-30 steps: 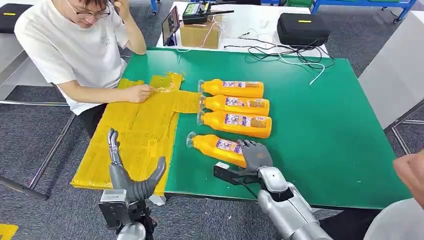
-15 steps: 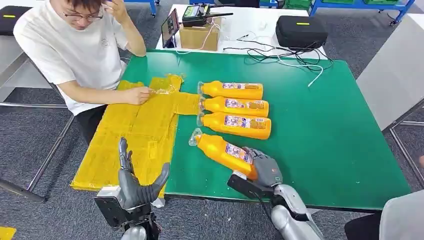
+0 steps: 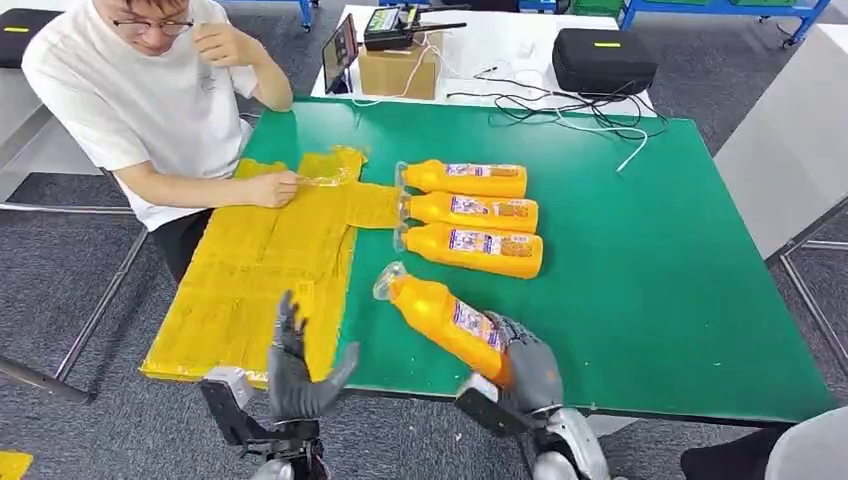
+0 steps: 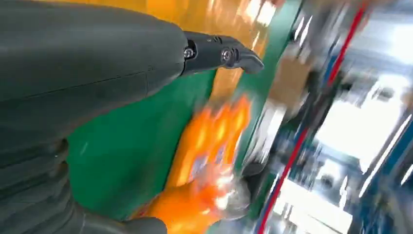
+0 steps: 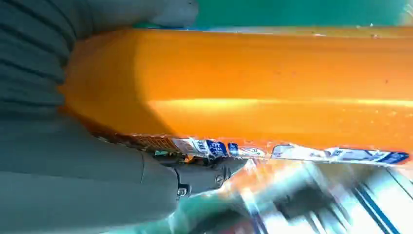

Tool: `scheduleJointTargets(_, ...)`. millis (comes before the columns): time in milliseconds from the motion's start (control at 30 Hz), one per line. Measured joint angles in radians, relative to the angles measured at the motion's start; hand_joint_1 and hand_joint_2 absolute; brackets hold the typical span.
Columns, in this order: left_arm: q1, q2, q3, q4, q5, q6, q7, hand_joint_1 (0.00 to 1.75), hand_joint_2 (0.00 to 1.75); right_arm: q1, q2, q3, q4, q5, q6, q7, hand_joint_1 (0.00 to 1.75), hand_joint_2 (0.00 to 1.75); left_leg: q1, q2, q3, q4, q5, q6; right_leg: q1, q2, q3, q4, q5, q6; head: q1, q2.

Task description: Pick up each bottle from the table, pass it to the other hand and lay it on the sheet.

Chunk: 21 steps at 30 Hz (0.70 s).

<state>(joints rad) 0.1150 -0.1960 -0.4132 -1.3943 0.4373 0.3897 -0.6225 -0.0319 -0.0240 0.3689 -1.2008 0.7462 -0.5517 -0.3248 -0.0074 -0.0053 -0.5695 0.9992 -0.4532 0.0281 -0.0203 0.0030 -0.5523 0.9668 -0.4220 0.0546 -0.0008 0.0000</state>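
Bright orange bottle (image 3: 445, 320) with a clear cap and blue-and-white label, 3 matching orange bottles (image 3: 470, 211), yellow sheet (image 3: 265, 260), green table (image 3: 650, 260), dark grey hands, left hand (image 3: 298, 365), right hand (image 3: 528, 362), person's white shirt (image 3: 140, 100), black case (image 3: 603, 60)

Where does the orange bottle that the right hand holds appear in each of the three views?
Head view: the held bottle sits low at centre, cap up-left, the right hand around its base.
Left wrist view: a blurred orange shape at lower centre, probably this bottle.
Right wrist view: its orange side spans the frame.
Shared landmark: the green table.
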Motion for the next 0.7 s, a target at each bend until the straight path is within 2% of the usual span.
scheduleJointTargets(67, -0.006, 0.022, -0.037, 0.006, 0.048, -0.040, 0.013, 0.00, 1.75, 0.013, 0.016, 0.001, -0.011, -0.026, -0.059, -0.062, 1.75, 1.75, 0.000, 0.000, -0.001, 0.000, 0.000, 0.000, 0.000, 0.000, 0.000, 0.000, 0.000, 0.000, 0.000, 0.000)
scheduleJointTargets(133, -0.007, 0.040, -0.062, 0.003, 0.077, -0.052, 0.024, 0.00, 1.75, 0.018, 0.038, 0.009, -0.018, -0.079, -0.067, -0.107, 1.75, 1.75, 0.000, 0.000, -0.002, 0.000, 0.000, 0.000, 0.000, 0.000, -0.002, 0.001, 0.000, 0.000, 0.001, 0.000)
scheduleJointTargets(267, -0.004, 0.070, -0.107, -0.026, 0.096, -0.085, 0.044, 0.00, 1.75, 0.012, 0.065, 0.047, -0.017, -0.080, -0.059, -0.110, 1.75, 1.75, 0.000, -0.001, -0.005, 0.000, 0.000, 0.000, 0.000, -0.001, -0.005, 0.001, 0.000, 0.000, 0.001, 0.000)
scheduleJointTargets(467, -0.023, 0.095, -0.162, -0.035, 0.071, -0.119, 0.023, 0.00, 1.75, 0.046, 0.082, 0.089, -0.017, -0.203, -0.074, -0.160, 1.75, 1.75, 0.000, -0.001, -0.007, 0.000, 0.000, 0.000, 0.000, -0.001, -0.006, 0.000, -0.001, 0.000, 0.001, 0.000)
scheduleJointTargets(567, -0.033, 0.099, -0.183, -0.034, 0.050, -0.152, 0.011, 0.00, 1.75, 0.048, 0.082, 0.124, -0.015, -0.213, -0.039, -0.180, 1.75, 1.75, 0.000, 0.000, -0.007, 0.000, 0.000, 0.000, 0.000, -0.001, -0.007, 0.000, 0.000, 0.000, 0.000, 0.000)
scheduleJointTargets(700, -0.041, 0.099, -0.197, -0.028, -0.027, -0.158, -0.050, 0.00, 1.75, 0.019, 0.074, 0.189, 0.026, -0.148, 0.084, -0.132, 1.75, 1.75, 0.000, -0.001, -0.007, 0.000, 0.000, 0.000, 0.000, -0.001, -0.007, 0.000, 0.000, 0.000, 0.001, 0.000)
